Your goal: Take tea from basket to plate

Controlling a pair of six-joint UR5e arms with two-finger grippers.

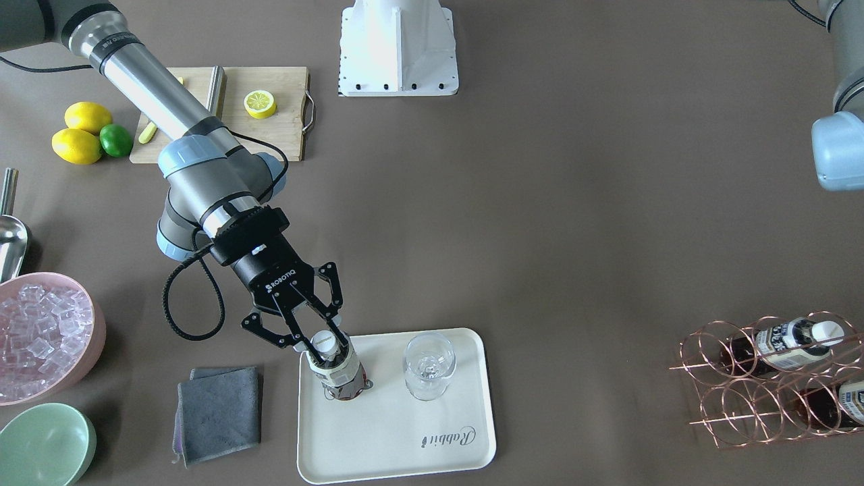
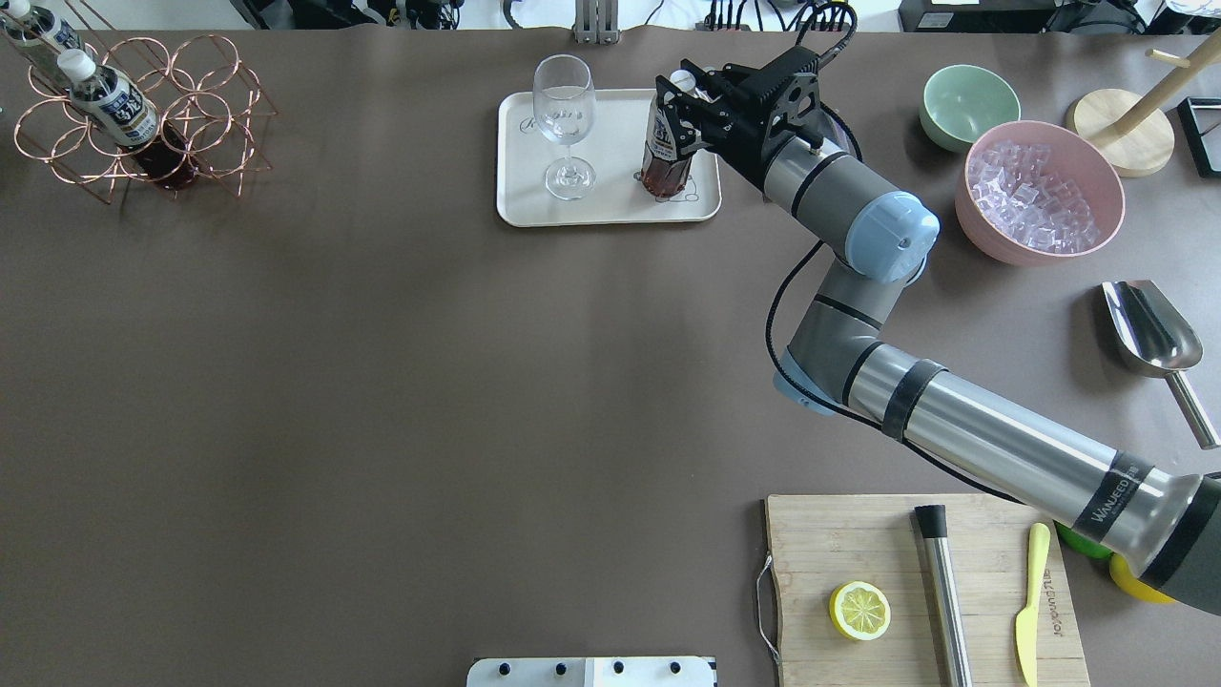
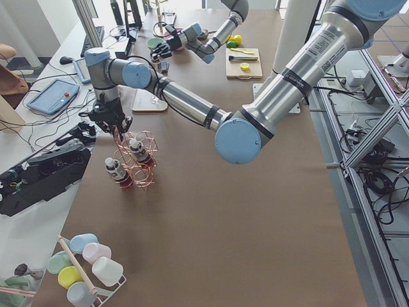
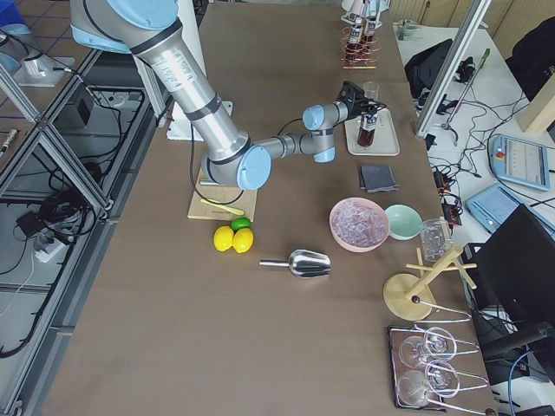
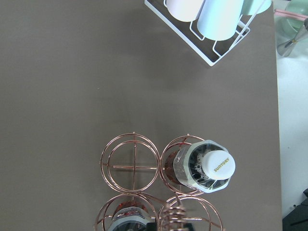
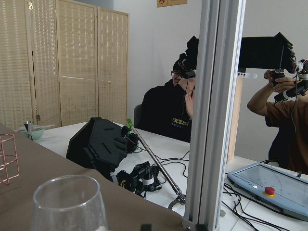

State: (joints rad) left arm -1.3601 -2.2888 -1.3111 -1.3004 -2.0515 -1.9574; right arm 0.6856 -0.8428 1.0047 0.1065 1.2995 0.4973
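A tea bottle point(image 1: 341, 374) with a white cap stands upright on the cream plate point(image 1: 405, 432), at its corner nearest the grey cloth. My right gripper point(image 1: 329, 347) is shut on the bottle's upper part; this also shows in the overhead view point(image 2: 672, 114). The copper wire basket point(image 1: 763, 385) holds two more tea bottles point(image 1: 790, 341). My left gripper point(image 3: 118, 125) hangs just above the basket point(image 3: 137, 160) and is nearly shut. The left wrist view looks down on a bottle cap point(image 5: 219, 165) in the basket point(image 5: 134, 163).
A wine glass point(image 1: 429, 364) stands on the plate beside the bottle. A grey cloth point(image 1: 219, 412), a pale green bowl point(image 1: 44, 445), a pink bowl of ice point(image 1: 40, 337) and a metal scoop point(image 1: 10, 236) lie on my right side. A cutting board point(image 1: 270, 128) holds a lemon half.
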